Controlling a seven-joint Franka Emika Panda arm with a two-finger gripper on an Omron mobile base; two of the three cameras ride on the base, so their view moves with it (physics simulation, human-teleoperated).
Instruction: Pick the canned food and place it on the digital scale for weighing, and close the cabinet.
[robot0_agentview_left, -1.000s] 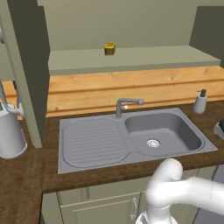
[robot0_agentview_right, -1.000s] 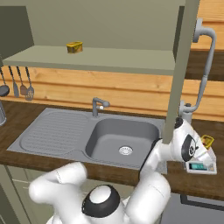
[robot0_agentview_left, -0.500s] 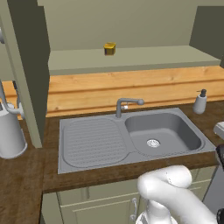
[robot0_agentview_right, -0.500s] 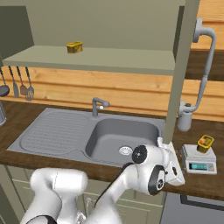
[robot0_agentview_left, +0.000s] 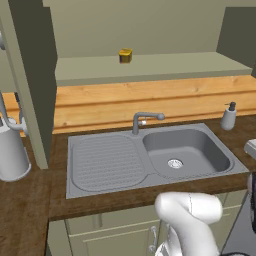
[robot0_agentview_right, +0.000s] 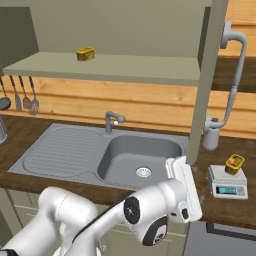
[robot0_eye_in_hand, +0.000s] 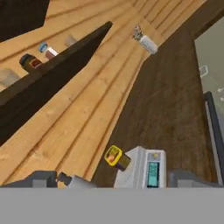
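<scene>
The canned food (robot0_agentview_right: 234, 163) is sitting on the digital scale (robot0_agentview_right: 227, 183) (first part looks done). The gripper (robot0_agentview_right: 184, 186) is hanging well back from it, jaws apart and holding nothing. The cabinet (robot0_agentview_right: 206, 85) is standing open, so closing is remaining.

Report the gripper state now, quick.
Gripper: open and holding nothing; the canned food sits on the digital scale ahead of the fingers.
</scene>
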